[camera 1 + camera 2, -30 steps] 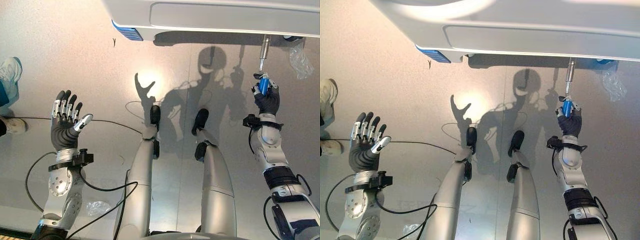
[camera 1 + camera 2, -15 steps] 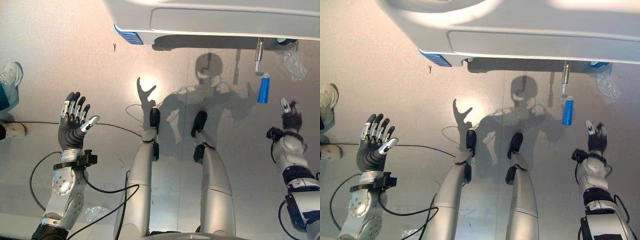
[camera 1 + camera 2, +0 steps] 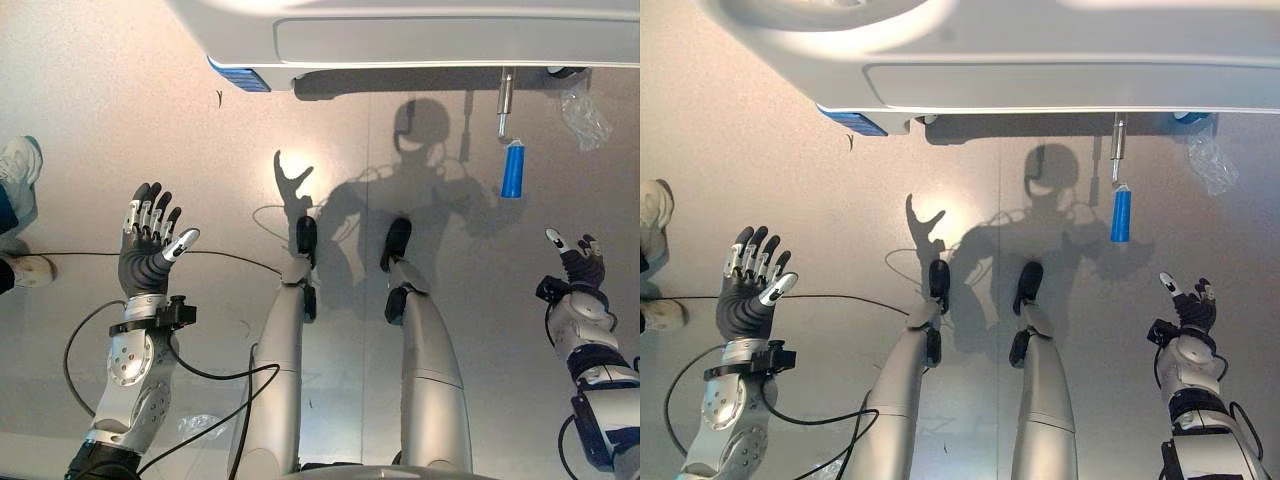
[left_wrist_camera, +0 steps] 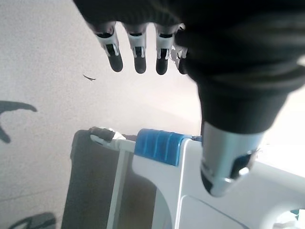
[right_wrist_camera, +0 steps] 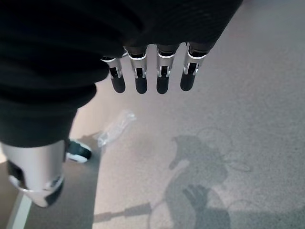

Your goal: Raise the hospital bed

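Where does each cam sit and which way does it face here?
Left eye view: head camera looking down at the floor; white hospital bed frame along the top, blue crank handle hanging below it, open left hand and open right hand.
Right eye view: same scene from slightly aside; same handle, both hands.
Left wrist view: along the left hand toward the bed's blue corner bumper.
Right wrist view: along the right hand toward the floor and a clear plastic wrapper.
Shared: both eye views show the handle untouched.
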Motion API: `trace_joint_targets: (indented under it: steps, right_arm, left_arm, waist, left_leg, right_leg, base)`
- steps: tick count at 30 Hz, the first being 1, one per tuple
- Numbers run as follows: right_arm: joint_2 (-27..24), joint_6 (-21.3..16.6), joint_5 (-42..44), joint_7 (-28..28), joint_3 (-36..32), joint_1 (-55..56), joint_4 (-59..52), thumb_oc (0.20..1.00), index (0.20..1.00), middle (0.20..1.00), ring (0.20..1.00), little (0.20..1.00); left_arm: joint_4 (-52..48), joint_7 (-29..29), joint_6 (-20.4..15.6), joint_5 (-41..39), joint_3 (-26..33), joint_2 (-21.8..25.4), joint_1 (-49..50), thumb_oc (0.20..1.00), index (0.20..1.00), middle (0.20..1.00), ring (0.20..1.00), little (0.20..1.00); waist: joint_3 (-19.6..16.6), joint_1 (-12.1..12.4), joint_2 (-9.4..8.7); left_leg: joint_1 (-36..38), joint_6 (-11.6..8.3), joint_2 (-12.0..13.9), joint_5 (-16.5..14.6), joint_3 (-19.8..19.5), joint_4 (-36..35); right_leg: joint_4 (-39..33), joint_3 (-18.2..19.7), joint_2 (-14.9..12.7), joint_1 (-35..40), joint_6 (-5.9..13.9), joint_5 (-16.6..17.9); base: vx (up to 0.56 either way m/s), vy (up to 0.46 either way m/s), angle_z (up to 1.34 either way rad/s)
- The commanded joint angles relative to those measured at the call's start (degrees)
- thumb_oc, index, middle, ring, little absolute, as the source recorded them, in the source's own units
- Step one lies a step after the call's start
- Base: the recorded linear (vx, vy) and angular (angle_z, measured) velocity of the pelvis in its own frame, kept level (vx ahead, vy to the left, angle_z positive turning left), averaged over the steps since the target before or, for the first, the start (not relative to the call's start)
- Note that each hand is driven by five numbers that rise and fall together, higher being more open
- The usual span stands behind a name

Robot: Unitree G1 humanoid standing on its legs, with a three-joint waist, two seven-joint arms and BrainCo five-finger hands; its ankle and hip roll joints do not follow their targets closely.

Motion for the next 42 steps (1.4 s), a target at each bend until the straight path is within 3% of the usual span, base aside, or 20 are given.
trace_joint_targets:
  steps: [1, 5, 6, 9, 10, 12, 17, 19, 20, 23, 26, 27, 28, 33, 42]
  right_arm:
    - [-2.93, -0.20, 0.50, -2.20, 0.41, 0.73, 2.83, 1.000, 1.000, 1.000, 1.000, 1.000]
    - [-1.83, -0.21, -0.02, -3.30, 0.32, 0.46, 4.06, 1.000, 1.000, 1.000, 1.000, 1.000]
    - [-0.12, -0.40, -0.49, -3.92, -0.09, 0.85, 4.55, 1.000, 1.000, 1.000, 1.000, 1.000]
    - [3.47, -0.84, -2.17, -4.79, -0.54, 2.94, 4.08, 1.000, 1.000, 1.000, 1.000, 1.000]
    - [6.32, -0.82, -4.08, -4.56, 0.08, 4.87, 3.83, 1.000, 1.000, 1.000, 1.000, 1.000]
    - [9.34, -0.64, -6.18, -3.89, 1.05, 6.64, 4.10, 1.000, 1.000, 1.000, 1.000, 1.000]
    - [14.90, 0.26, -12.85, -1.25, 4.05, 14.03, 3.47, 1.000, 1.000, 1.000, 1.000, 1.000]
    - [15.64, 0.67, -13.85, -0.59, 4.31, 15.54, 3.80, 1.000, 1.000, 1.000, 1.000, 1.000]
    - [16.58, 1.25, -15.37, 0.75, 4.10, 18.28, 5.06, 1.000, 1.000, 1.000, 1.000, 1.000]
    - [16.95, 1.80, -17.44, 2.25, 4.05, 20.83, 6.10, 1.000, 1.000, 1.000, 1.000, 1.000]
    - [17.85, 2.89, -19.83, 4.21, 3.02, 25.03, 7.15, 1.000, 1.000, 1.000, 1.000, 1.000]
    - [17.86, 2.90, -19.84, 4.21, 3.03, 25.10, 7.11, 1.000, 1.000, 1.000, 1.000, 1.000]
    - [18.39, 3.07, -19.89, 5.11, 2.47, 26.57, 7.63, 1.000, 1.000, 1.000, 1.000, 1.000]
    - [20.24, 4.35, -22.20, 5.98, 3.08, 29.13, 9.17, 1.000, 1.000, 1.000, 1.000, 1.000]
    - [22.14, 4.96, -22.53, 6.14, 3.66, 29.65, 10.34, 1.000, 1.000, 1.000, 1.000, 1.000]
  left_arm:
    - [0.54, 0.50, -0.58, 0.44, -0.36, -2.89, 0.57, 1.000, 1.000, 1.000, 1.000, 1.000]
    - [6.77, 1.47, 0.65, 2.66, -1.90, -2.85, -0.38, 1.000, 1.000, 1.000, 1.000, 1.000]
    - [15.31, 1.53, 2.62, 5.24, -3.72, -3.46, -1.42, 1.000, 1.000, 1.000, 1.000, 1.000]
    - [28.82, 1.61, 5.08, 12.23, -6.05, -3.94, -3.97, 1.000, 1.000, 1.000, 1.000, 1.000]
    - [39.01, 0.43, 6.32, 15.14, -7.41, -4.89, -6.06, 1.000, 1.000, 1.000, 1.000, 1.000]
    - [49.75, -0.33, 7.58, 18.45, -8.39, -6.85, -8.44, 1.000, 1.000, 1.000, 1.000, 1.000]
    - [66.45, -1.89, 10.47, 26.74, -8.74, -10.43, -10.37, 1.000, 1.000, 1.000, 1.000, 1.000]
    - [68.31, -2.33, 10.75, 27.98, -8.62, -10.87, -10.29, 1.000, 1.000, 1.000, 1.000, 1.000]
    - [71.31, -3.23, 11.09, 31.56, -9.00, -11.27, -9.97, 1.000, 1.000, 1.000, 1.000, 1.000]
    - [72.86, -4.29, 11.02, 33.21, -8.43, -11.37, -9.23, 1.000, 1.000, 1.000, 1.000, 1.000]
    - [74.57, -5.70, 11.33, 34.09, -6.26, -11.81, -7.05, 1.000, 1.000, 1.000, 1.000, 1.000]
    - [74.54, -5.70, 11.33, 34.10, -6.27, -11.80, -6.99, 1.000, 1.000, 1.000, 1.000, 1.000]
    - [74.59, -5.93, 11.30, 34.24, -5.42, -12.28, -5.83, 1.000, 1.000, 1.000, 1.000, 1.000]
    - [76.59, -6.61, 11.88, 35.87, -4.09, -13.61, -4.10, 1.000, 1.000, 1.000, 1.000, 1.000]
    - [79.52, -6.66, 12.83, 35.29, -1.66, -15.92, -2.44, 1.000, 1.000, 1.000, 1.000, 1.000]
  waist:
    - [-1.32, -1.67, 3.99]
    - [-1.32, -1.63, 4.07]
    - [-1.32, -1.82, 3.97]
    - [-1.32, -2.52, 3.55]
    - [-1.32, -3.08, 3.04]
    - [-1.33, -3.50, 2.39]
    - [-6.09, -4.39, 0.69]
    - [-7.40, -4.39, 0.47]
    - [-10.41, -4.47, -0.02]
    - [-13.03, -4.79, -0.40]
    - [-18.04, -5.09, -0.94]
    - [-17.97, -5.07, -0.93]
    - [-20.33, -5.04, -1.16]
    - [-25.49, -4.91, -1.54]
    - [-29.36, -4.07, -1.51]
  left_leg:
    - [3.11, -1.06, -1.25, 1.84, -3.77, -8.29]
    - [5.20, -1.16, -1.09, 1.89, -3.82, -8.86]
    - [6.86, -0.92, -0.93, 3.60, -3.06, -9.61]
    - [12.77, -0.94, -0.45, 3.41, -2.76, -11.28]
    - [17.35, -0.97, -0.29, 3.19, -2.68, -12.50]
    - [22.61, -1.15, -0.02, 3.05, -2.71, -14.04]
    - [33.96, -1.66, 0.35, 2.85, -2.53, -18.15]
    - [35.84, -1.71, 0.38, 2.88, -2.77, -18.91]
    - [39.97, -1.92, 0.23, 2.63, -2.66, -20.64]
    - [43.87, -2.18, 0.39, 2.80, -2.54, -22.75]
    - [50.59, -2.51, 0.68, 2.62, -2.17, -25.60]
    - [50.80, -2.51, 0.70, 2.65, -2.16, -25.72]
    - [53.10, -2.71, 0.72, 2.84, -2.01, -27.49]
    - [56.32, -3.45, 1.01, 3.01, -1.34, -29.52]
    - [58.18, -3.92, 1.38, 2.72, -0.48, -29.52]
  right_leg:
    - [4.82, -3.13, 0.58, -1.68, 3.07, -0.95]
    - [4.67, -3.23, 0.71, 0.02, 3.18, -1.01]
    - [3.72, -3.95, 0.77, 1.64, 2.56, 0.77]
    - [2.26, -4.38, 1.09, 7.04, 2.77, 0.86]
    - [0.79, -4.41, 1.60, 11.39, 2.84, 0.76]
    - [-1.04, -4.31, 2.14, 16.43, 2.88, 0.76]
    - [-7.14, -4.34, 3.80, 29.00, 2.95, 1.30]
    - [-8.51, -4.62, 3.90, 31.52, 3.02, 1.50]
    - [-10.97, -4.88, 4.16, 36.58, 3.28, 1.60]
    - [-13.72, -5.17, 4.00, 41.02, 3.62, 2.01]
    - [-17.70, -5.29, 4.00, 47.95, 4.25, 2.11]
    - [-17.80, -5.28, 4.03, 48.14, 4.25, 2.13]
    - [-19.83, -5.34, 4.14, 50.86, 4.68, 2.36]
    - [-24.74, -5.31, 4.16, 55.77, 5.32, 3.67]
    - [-28.16, -5.38, 3.63, 59.70, 5.56, 4.43]
  base:
    - [0.00, 0.000, 0.00]
    - [-0.02, 0.004, 0.00]
    - [-0.08, 0.020, 0.01]
    - [-0.01, 0.002, 0.01]
    - [0.06, -0.015, 0.00]
    - [0.07, -0.004, -0.05]
    - [0.14, 0.012, -0.03]
    - [0.15, -0.002, -0.04]
    - [0.18, 0.017, -0.05]
    - [0.16, 0.019, 0.00]
    - [0.14, 0.032, 0.00]
    - [0.10, 0.025, -0.04]
    - [0.08, 0.021, -0.07]
    - [0.01, 0.029, -0.04]
    - [-0.02, 0.021, -0.01]
